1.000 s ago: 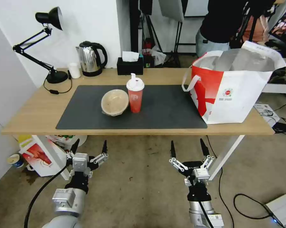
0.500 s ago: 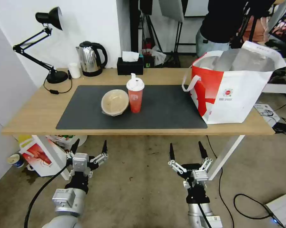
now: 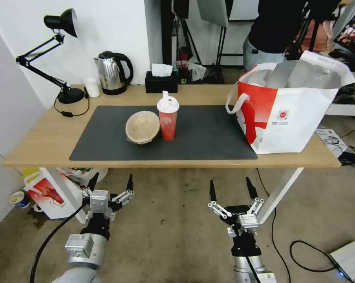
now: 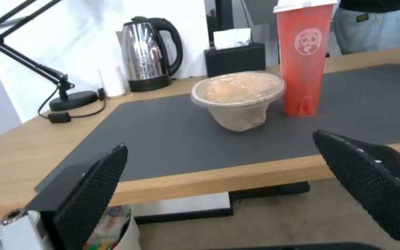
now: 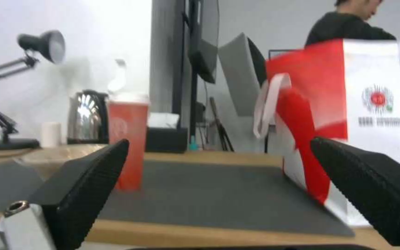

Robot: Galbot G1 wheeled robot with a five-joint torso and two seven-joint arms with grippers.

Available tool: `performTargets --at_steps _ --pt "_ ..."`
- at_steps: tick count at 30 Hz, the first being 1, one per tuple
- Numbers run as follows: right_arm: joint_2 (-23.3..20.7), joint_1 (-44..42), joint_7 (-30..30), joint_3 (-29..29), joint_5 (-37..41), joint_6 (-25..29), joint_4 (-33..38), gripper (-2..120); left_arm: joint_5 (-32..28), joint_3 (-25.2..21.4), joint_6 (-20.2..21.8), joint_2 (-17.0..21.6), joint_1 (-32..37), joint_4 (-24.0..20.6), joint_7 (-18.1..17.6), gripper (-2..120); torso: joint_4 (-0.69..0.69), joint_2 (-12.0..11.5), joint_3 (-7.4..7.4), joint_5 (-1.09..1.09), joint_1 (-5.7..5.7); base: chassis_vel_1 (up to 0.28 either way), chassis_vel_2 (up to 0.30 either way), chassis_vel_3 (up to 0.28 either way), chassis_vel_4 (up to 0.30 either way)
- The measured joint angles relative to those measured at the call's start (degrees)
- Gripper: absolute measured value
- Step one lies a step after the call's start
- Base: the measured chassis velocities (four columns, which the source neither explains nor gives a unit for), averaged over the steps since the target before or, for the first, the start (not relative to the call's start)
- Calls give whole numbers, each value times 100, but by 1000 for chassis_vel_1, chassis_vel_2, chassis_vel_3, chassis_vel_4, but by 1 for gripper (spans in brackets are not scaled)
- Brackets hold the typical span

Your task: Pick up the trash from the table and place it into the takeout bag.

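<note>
On the table (image 3: pixel 40 137), a dark mat (image 3: pixel 209 133) carries a beige wrapped bowl (image 3: pixel 142 126) and, just beside it on its right, an upright red cup (image 3: pixel 168 119) with a white spouted lid. The takeout bag (image 3: pixel 291 106) stands open at the table's right end, partly on the mat's right edge, well apart from the cup. Both arms hang below the table's near edge, over the floor. The left gripper (image 3: pixel 110 184) sits under the mat's left half, fingers spread wide and holding nothing. The right gripper (image 3: pixel 229 189) is below the mat's right half, likewise wide open and empty.
</note>
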Motion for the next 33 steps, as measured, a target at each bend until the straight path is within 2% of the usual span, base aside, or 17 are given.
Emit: performTargets --at_steps 2,11,20,23,24,27,28,32,33 --pt "-269 -261 -39 140 -16 -5 508 100 0 -1 0 0 0 0 0 100 0 0 0 -1 0 0 0 0 0" --pt "-891 -605 108 519 36 -488 1662 100 0 0 0 0 0 0 0 100 0 0 0 -1 0 0 0 0 0" --pt "-1210 -181 -55 556 682 -767 1904 100 0 0 0 0 0 0 0 100 0 0 0 1 0 0 0 0 0" --pt "-1460 378 -307 500 1328 -792 1780 100 0 0 0 0 0 0 0 100 0 0 0 1 0 0 0 0 0" --pt "-1460 378 -307 500 1328 -792 1780 100 0 0 0 0 0 0 0 100 0 0 0 1 0 0 0 0 0" --pt "-1740 1422 -846 340 2419 -880 1544 100 0 0 0 0 0 0 0 100 2 0 0 1 0 0 0 0 0" --pt "-1740 1422 -846 340 2419 -880 1544 100 0 0 0 0 0 0 0 100 2 0 0 1 0 0 0 0 0" --pt "-1962 2311 -1603 12 3825 -1059 1372 100 0 0 0 0 0 0 0 100 0 -1 1 -1 2 0 0 0 0" --pt "-1962 2311 -1603 12 3825 -1059 1372 100 0 0 0 0 0 0 0 100 0 -1 1 -1 2 0 0 0 0"
